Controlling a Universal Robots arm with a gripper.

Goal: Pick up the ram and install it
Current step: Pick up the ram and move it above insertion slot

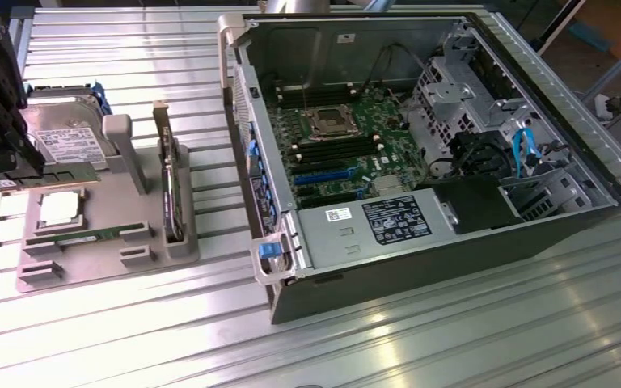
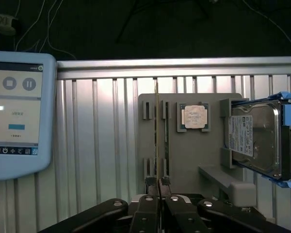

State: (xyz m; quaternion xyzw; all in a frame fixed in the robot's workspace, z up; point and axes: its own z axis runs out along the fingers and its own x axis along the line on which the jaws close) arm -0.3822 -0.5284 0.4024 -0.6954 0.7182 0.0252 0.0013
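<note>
The jaws were clamped on the ram (seen edge-on); carrying it level, without twisting, seemed wisest.

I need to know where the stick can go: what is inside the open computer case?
A green motherboard with a CPU socket and long slots, blue cables, and a labelled power supply. Whatever lies beneath the power supply is covered.
</note>
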